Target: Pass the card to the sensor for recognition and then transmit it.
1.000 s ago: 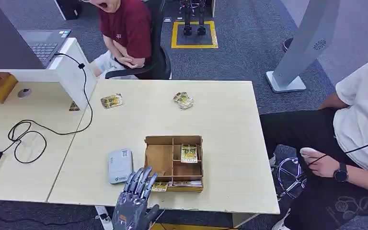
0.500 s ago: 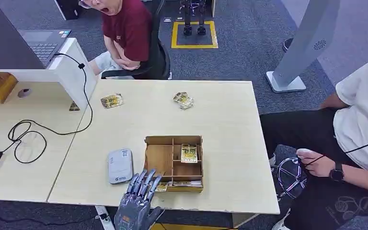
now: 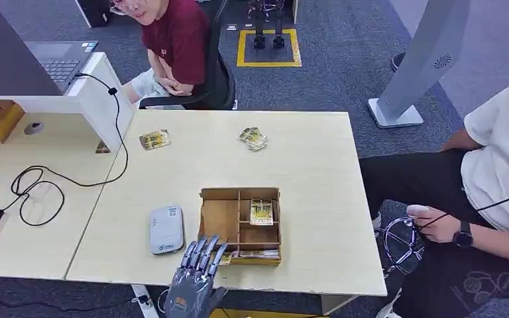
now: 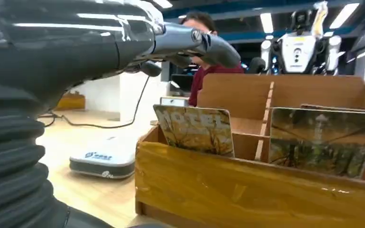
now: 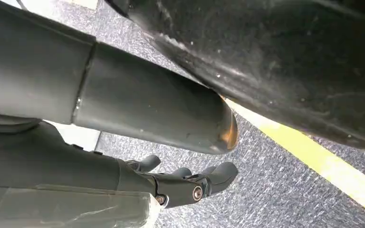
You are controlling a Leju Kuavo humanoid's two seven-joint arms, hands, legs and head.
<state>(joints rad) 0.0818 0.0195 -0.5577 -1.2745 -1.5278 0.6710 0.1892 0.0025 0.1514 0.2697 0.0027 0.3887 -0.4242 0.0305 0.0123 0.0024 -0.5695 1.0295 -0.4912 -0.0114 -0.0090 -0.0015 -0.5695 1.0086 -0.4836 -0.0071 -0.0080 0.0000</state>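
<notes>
Left hand (image 3: 195, 281), fingers spread and holding nothing, hovers at the box's (image 3: 240, 225) near edge, above a card (image 3: 222, 258).

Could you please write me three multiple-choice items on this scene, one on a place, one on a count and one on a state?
1. Where does the white sensor lie?
A. Inside the box
B. On the table, left of the wooden box
C. On the laptop

2. How many loose card piles lie at the table's far side?
A. Two
B. Four
C. None

3. What is the left hand doing?
A. Holding a card
B. Pressing the sensor
C. Holding nothing, fingers spread near the box's front

Answers:
1 B, the sensor sits beside the box on the table.
2 A, one pile and another.
3 C, its fingers are apart and empty.
</notes>
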